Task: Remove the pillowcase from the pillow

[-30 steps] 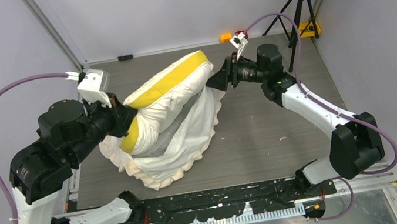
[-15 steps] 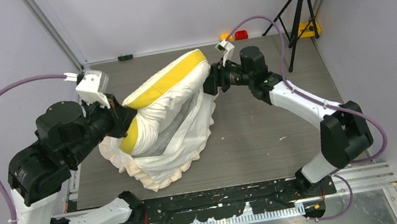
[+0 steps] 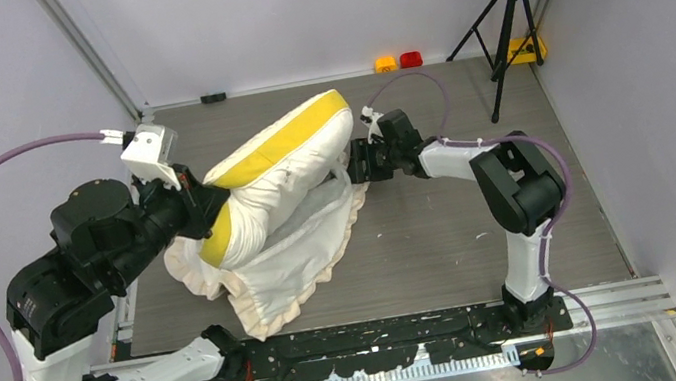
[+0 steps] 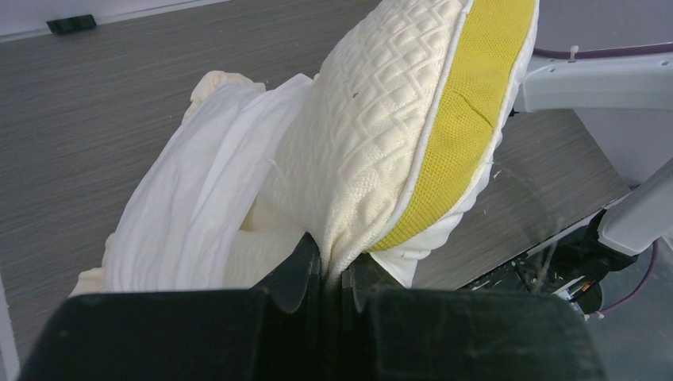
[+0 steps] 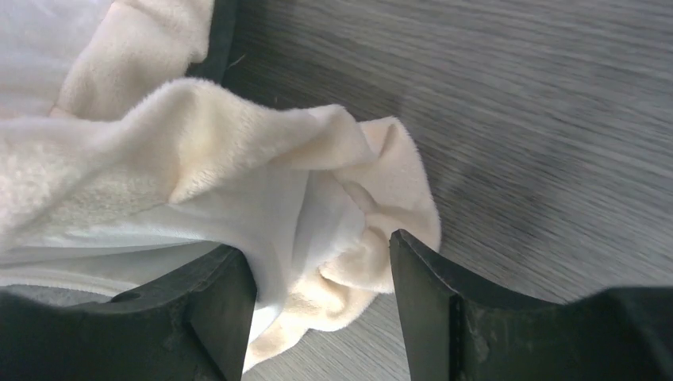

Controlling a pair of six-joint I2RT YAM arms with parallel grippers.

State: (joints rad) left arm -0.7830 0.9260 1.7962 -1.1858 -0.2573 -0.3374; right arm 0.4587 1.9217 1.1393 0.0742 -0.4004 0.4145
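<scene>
The pale-yellow pillow (image 3: 283, 153) with a bright yellow side band stands tilted on the table, half out of the pillowcase (image 3: 289, 258), whose cream-white face and ruffled frill lie bunched round its lower end. My left gripper (image 3: 207, 205) is shut on the pillow's near corner; the pinched corner shows in the left wrist view (image 4: 333, 274) under the pillow (image 4: 373, 135). My right gripper (image 3: 352, 162) is open at the pillowcase's far-right frill edge. In the right wrist view the frill (image 5: 349, 262) lies between the open fingers (image 5: 321, 302). The grey face is hidden.
The grey wood-grain table (image 3: 460, 223) spreads to the right of the fabric. A black tripod (image 3: 504, 9), a yellow object (image 3: 523, 49) and small orange (image 3: 385, 63) and red (image 3: 410, 58) items stand at the back edge. A black rail (image 3: 386, 335) runs along the front.
My right arm has moved down and slightly toward the front, bringing its gripper from beside the pillow's top end to the pillowcase frill. The left gripper keeps its hold; the pillow has shifted slightly left.
</scene>
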